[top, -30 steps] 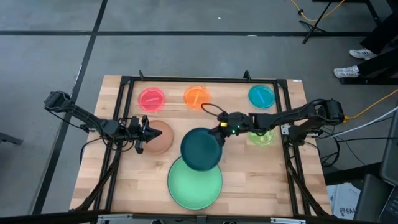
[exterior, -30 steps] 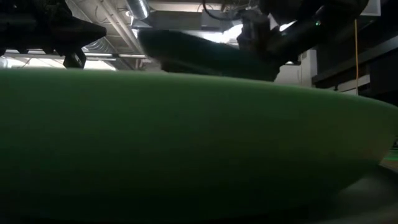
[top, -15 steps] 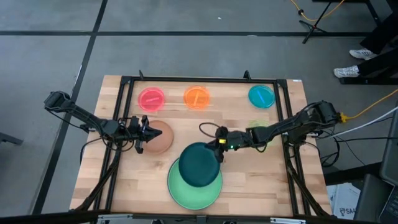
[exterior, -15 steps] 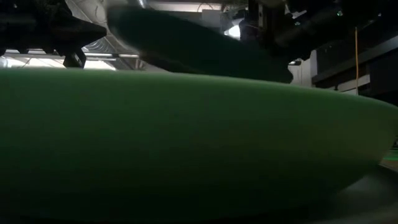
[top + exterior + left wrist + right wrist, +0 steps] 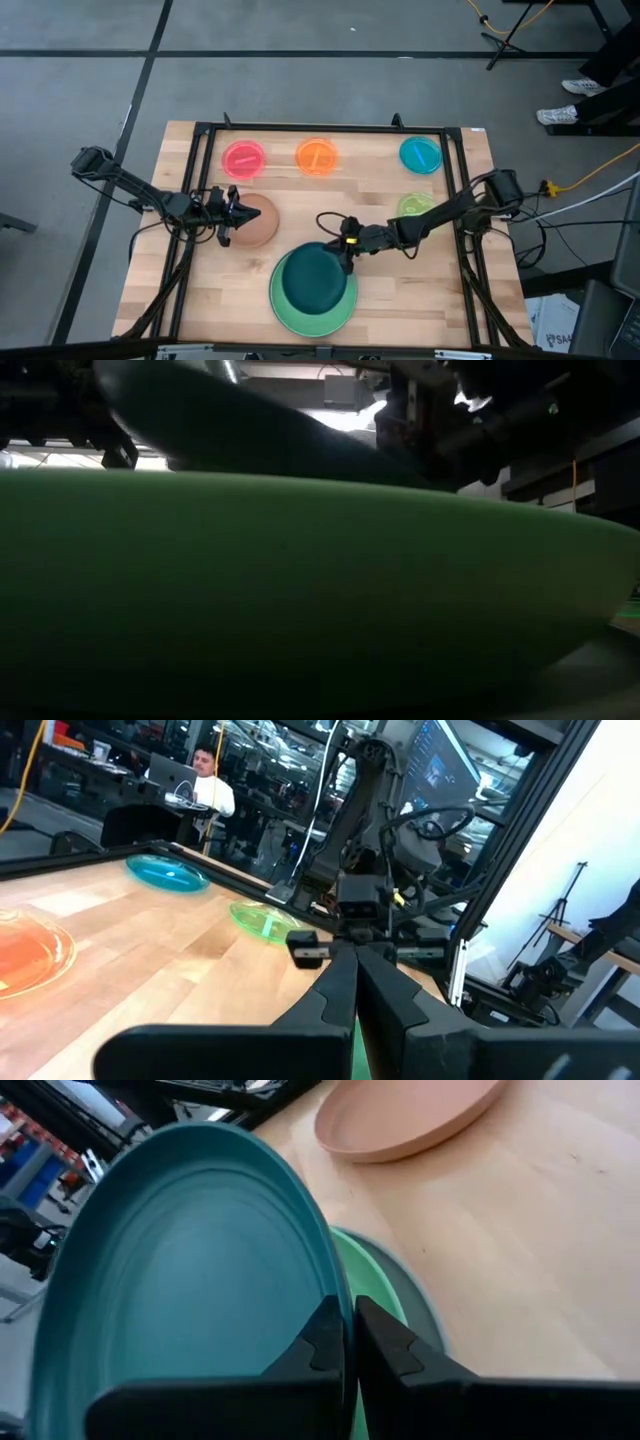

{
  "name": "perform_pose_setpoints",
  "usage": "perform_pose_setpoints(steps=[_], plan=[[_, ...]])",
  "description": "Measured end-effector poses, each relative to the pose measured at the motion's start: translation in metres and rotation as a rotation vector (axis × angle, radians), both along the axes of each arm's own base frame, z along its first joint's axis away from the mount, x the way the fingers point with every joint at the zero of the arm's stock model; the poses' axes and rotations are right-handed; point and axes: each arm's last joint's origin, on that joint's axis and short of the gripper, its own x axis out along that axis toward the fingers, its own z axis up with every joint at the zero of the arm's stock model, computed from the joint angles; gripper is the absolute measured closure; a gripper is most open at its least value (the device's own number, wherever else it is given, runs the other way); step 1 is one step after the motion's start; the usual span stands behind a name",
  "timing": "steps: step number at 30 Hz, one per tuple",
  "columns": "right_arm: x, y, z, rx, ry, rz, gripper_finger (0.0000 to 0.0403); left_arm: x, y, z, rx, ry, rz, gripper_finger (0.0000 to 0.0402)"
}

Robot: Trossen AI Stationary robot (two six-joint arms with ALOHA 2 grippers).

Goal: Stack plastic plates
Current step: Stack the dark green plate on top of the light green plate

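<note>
A dark teal plate [image 5: 316,278] hangs tilted over the large light green plate [image 5: 313,312] near the table's near edge, held by my right gripper [image 5: 346,256], which is shut on it. In the low view the green plate [image 5: 300,590] fills the frame, with the teal plate [image 5: 230,430] above it. A grey edge [image 5: 418,1294] shows under the green plate. My left gripper [image 5: 233,215] is shut and sits at the left edge of the brown plate [image 5: 258,221]; whether it touches the plate I cannot tell. Pink [image 5: 243,158], orange [image 5: 317,157] and blue [image 5: 421,155] small plates lie along the far edge, and a lime one [image 5: 415,207] lies on the right. My right gripper pinches the teal plate's rim [image 5: 337,1292] on the plate's far right side, with one finger [image 5: 318,1345] inside the plate and the other [image 5: 392,1350] outside it. The fingers come from the table's right. The plate is tilted over the green plate; whether it rests on it I cannot tell.
A black frame [image 5: 330,128] runs around the work area, with rails along both sides. Bare wood shows in the table's middle [image 5: 330,200] and at the near right corner [image 5: 420,290]. A person sits in the room beyond the table [image 5: 208,782].
My right gripper has carried the teal plate from the table's middle toward the near edge and a little to the left, and lower, until it stands over the green plate. The gripper has stayed shut on the rim. The left arm has kept still.
</note>
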Motion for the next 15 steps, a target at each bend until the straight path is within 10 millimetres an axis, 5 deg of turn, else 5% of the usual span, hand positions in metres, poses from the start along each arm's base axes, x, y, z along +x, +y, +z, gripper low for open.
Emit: perform_pose_setpoints(steps=[8, 15], plan=[[0.007, 0.008, -0.02, 0.016, 0.023, 0.046, 0.0398, 0.0, 0.0, 0.0, -0.004, -0.001, 0.0, 0.0398], [0.015, 0.01, -0.014, -0.012, -0.005, 0.07, 0.0396, 0.0, 0.0, 0.0, -0.004, 0.0, 0.0, 0.0398]])
